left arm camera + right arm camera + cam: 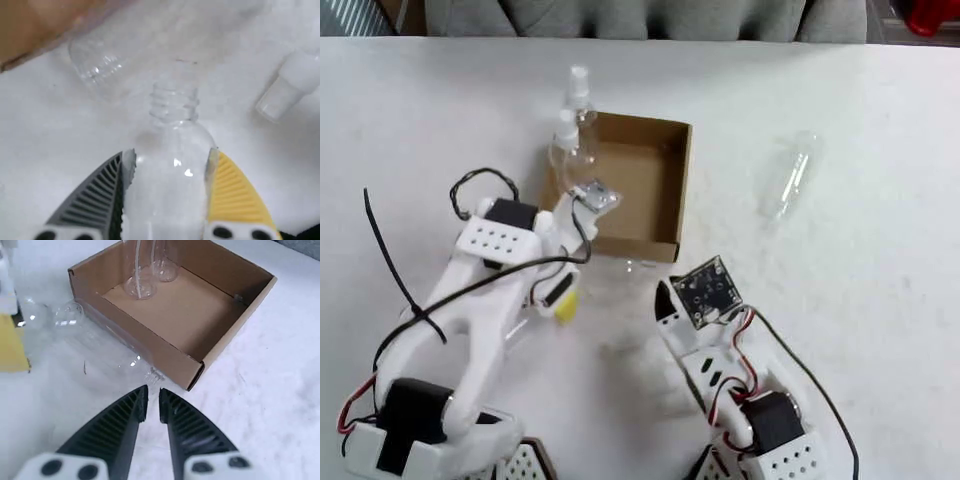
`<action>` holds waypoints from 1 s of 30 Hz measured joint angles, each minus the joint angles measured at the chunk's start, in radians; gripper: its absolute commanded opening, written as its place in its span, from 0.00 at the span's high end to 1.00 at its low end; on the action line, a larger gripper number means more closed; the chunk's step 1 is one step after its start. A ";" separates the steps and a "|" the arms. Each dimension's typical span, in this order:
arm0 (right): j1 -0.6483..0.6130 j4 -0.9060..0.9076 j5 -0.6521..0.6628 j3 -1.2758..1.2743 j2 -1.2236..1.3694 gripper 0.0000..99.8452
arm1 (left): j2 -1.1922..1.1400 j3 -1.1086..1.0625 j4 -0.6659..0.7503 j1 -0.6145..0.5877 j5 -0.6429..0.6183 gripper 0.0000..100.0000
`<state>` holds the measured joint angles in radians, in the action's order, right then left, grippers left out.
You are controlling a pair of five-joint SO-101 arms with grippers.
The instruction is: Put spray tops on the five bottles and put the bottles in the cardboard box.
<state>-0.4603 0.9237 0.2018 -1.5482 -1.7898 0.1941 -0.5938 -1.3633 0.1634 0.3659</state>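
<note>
My left gripper [170, 159], one finger grey and one yellow, is shut on a clear bottle [172, 150] lying on the table; its threaded neck [174, 105] is bare. A white spray top [285, 87] lies beside that neck. A second clear bottle [95, 337] lies along the front wall of the cardboard box [190, 315]. Two bottles with spray tops [573, 115] stand in the box's far left corner. Another open bottle [790, 180] lies to the right of the box [670, 190]. My right gripper [153, 407] is shut on nothing, just in front of the box.
The left arm [490, 300] stretches from the front left up to the box's front left corner. The right arm [720, 340] stands at the front centre. The white table [860, 300] has open room at the right and far side.
</note>
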 measured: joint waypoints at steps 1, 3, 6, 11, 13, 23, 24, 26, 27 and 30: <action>0.000 0.031 0.021 0.018 0.000 0.98 | 0.000 -0.003 0.026 0.000 -0.009 0.98; 0.000 0.098 0.066 0.069 0.000 0.98 | 0.000 -0.031 0.077 -0.002 -0.025 0.98; 0.000 0.161 0.129 0.126 -0.003 0.98 | 0.000 -0.080 0.147 -0.002 -0.063 0.98; 0.003 0.176 0.281 0.166 0.049 0.98 | 0.008 -0.092 0.172 -0.002 -0.069 0.98; 0.014 0.176 0.315 0.186 0.127 0.98 | 0.012 -0.092 0.172 -0.008 -0.069 0.98; 0.046 0.356 0.520 0.569 0.694 0.94 | 0.224 -0.167 0.201 -0.132 -0.071 0.98; 0.046 0.387 0.554 0.615 0.752 0.92 | 0.233 -0.173 0.212 -0.132 -0.069 0.98; 0.046 0.443 0.623 0.698 0.864 0.91 | 0.241 -0.176 0.232 -0.141 -0.069 0.98; 0.046 0.465 0.655 0.735 0.916 0.91 | 0.244 -0.176 0.238 -0.152 -0.071 0.98; 0.046 0.493 0.750 0.804 1.034 0.91 | 0.244 -0.176 0.265 -0.190 -0.107 0.98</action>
<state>-0.4143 1.4162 0.9521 -0.7442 -0.7557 0.4381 -0.7702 -1.0978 -0.0269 0.2585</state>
